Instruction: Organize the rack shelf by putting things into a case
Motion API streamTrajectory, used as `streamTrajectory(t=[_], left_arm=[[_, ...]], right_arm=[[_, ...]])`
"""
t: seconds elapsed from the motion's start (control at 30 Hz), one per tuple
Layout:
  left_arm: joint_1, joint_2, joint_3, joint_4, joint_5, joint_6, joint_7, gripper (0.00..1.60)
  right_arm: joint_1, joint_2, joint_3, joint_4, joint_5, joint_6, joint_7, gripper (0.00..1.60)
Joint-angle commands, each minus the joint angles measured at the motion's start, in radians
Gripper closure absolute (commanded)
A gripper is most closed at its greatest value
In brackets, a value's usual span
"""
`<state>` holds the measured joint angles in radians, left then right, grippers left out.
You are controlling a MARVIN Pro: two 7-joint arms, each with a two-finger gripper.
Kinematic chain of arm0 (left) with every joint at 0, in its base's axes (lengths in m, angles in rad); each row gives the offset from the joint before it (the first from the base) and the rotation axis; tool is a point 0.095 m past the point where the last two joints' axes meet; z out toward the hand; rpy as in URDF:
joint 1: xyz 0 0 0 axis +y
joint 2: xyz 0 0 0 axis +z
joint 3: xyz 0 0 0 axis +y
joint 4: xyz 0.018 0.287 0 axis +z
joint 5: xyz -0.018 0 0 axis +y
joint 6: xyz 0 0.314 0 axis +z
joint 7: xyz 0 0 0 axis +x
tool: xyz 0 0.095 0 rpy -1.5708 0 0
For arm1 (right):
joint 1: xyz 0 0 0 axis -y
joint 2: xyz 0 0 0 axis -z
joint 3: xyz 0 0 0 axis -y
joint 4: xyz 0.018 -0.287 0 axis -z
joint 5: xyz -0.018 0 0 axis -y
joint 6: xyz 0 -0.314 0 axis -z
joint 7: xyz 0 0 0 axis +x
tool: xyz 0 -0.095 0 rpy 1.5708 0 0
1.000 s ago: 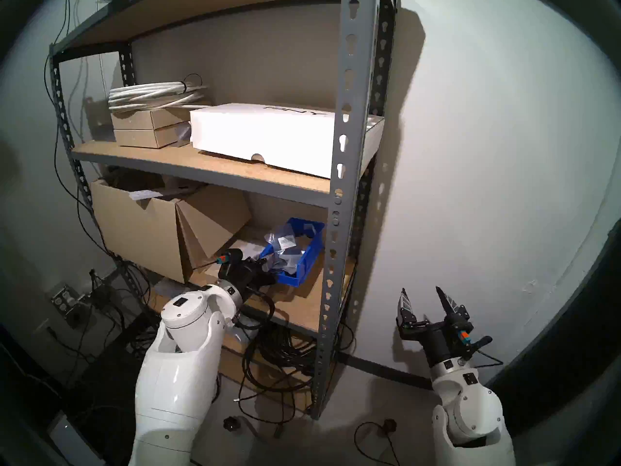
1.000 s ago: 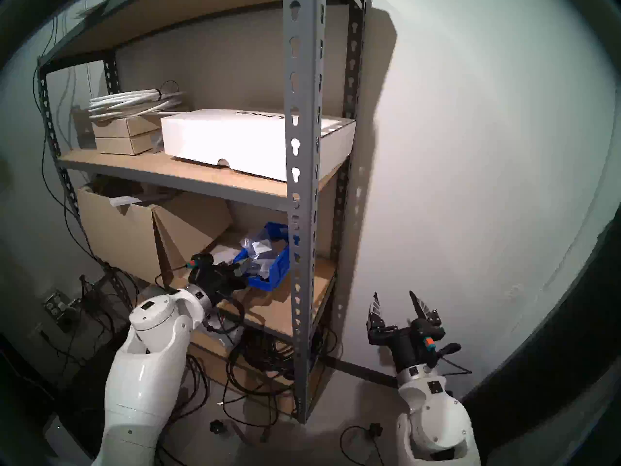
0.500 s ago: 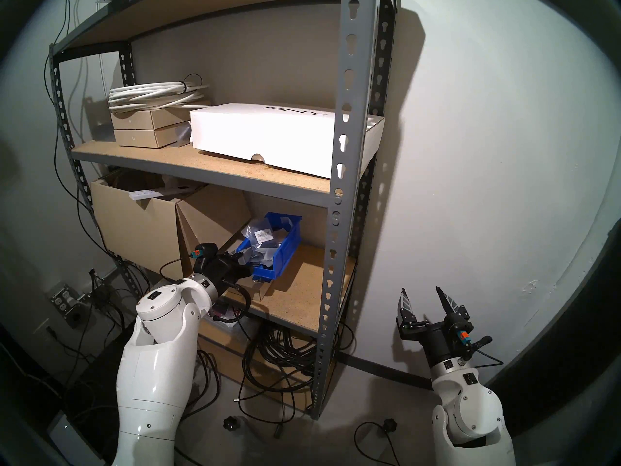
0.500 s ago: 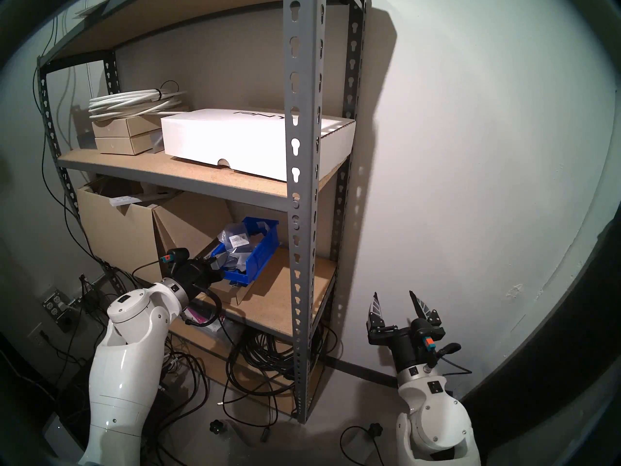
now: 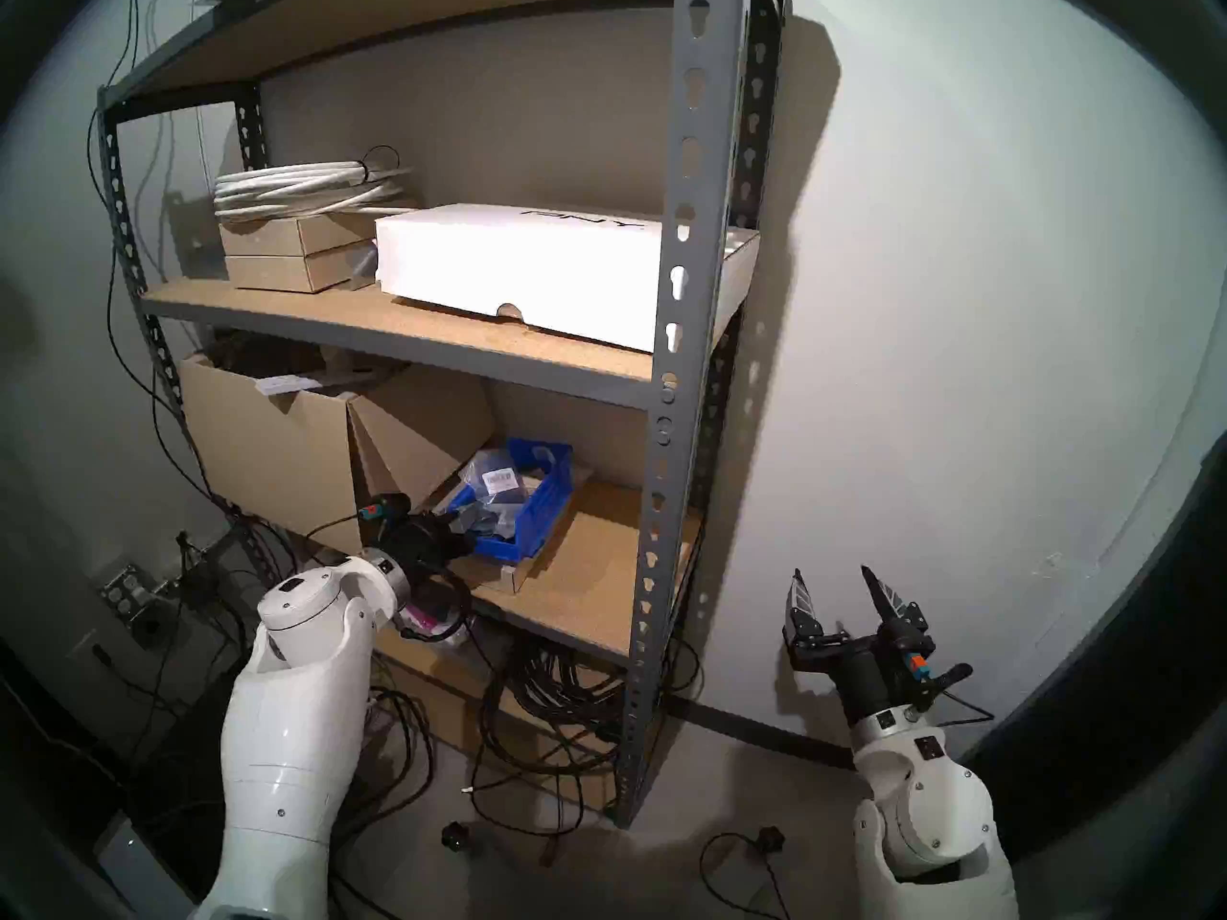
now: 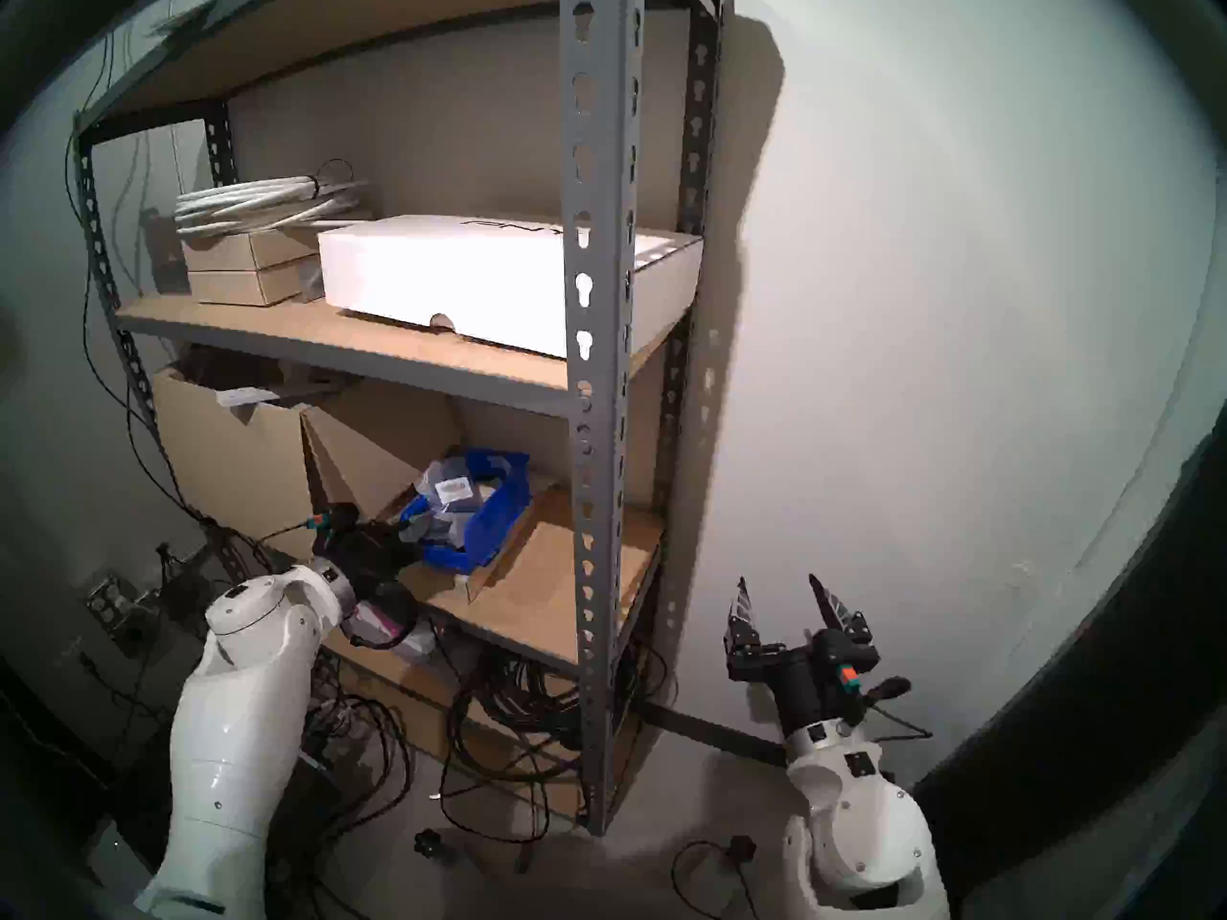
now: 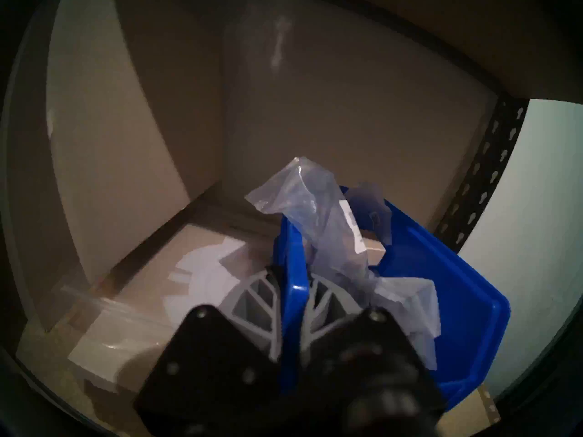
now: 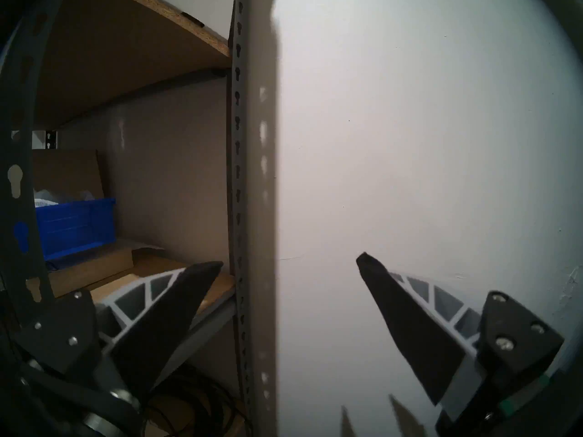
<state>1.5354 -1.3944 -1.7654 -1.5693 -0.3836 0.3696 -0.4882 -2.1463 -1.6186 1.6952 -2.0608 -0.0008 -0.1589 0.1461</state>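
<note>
The left gripper (image 7: 291, 304) is closed on the near wall of the blue bin (image 7: 441, 269), one finger outside the wall and the other inside among the bags (image 7: 318, 212). The bin sits on a flat cardboard box (image 5: 514, 570) on the lower board of the rack (image 5: 677, 434), close to the open flap of a big brown box (image 5: 279, 447) on its left. In the head views the bin (image 5: 531, 520) is slightly skewed, its far end toward the back wall. Clear bags (image 5: 494, 480) with white barcode labels fill it and rise above its rim. The flat box shows a white circle (image 7: 202, 269) beside the bin.

The right gripper (image 5: 838, 597) hangs to the right of the rack, in front of the bare wall, its fingers (image 8: 407, 316) spread wide and holding nothing.

On the board above lie a white box (image 5: 531, 268), two small tan boxes (image 5: 292, 255) and a coil of white cable (image 5: 305, 185).
</note>
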Motion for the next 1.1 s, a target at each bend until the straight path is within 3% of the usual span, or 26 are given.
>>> streamTrajectory(t=[0.0,0.83,0.97,1.07], left_arm=[[-0.087,0.024,-0.009,0.014,-0.019,-0.029,-0.039,1.60],[-0.097,0.037,-0.001,0.087,0.007,-0.060,-0.073,1.60],[-0.105,0.039,0.004,0.092,0.012,-0.055,-0.074,1.53],[-0.108,0.037,0.010,0.102,0.017,-0.059,-0.069,1.22]], right_arm=[[0.003,-0.002,-0.001,-0.020,0.002,-0.004,-0.001,0.00],[0.002,-0.002,-0.001,-0.021,0.002,-0.004,-0.001,0.00],[0.002,-0.002,-0.001,-0.021,0.002,-0.004,-0.001,0.00],[0.002,-0.002,-0.001,-0.021,0.002,-0.004,-0.001,0.00]])
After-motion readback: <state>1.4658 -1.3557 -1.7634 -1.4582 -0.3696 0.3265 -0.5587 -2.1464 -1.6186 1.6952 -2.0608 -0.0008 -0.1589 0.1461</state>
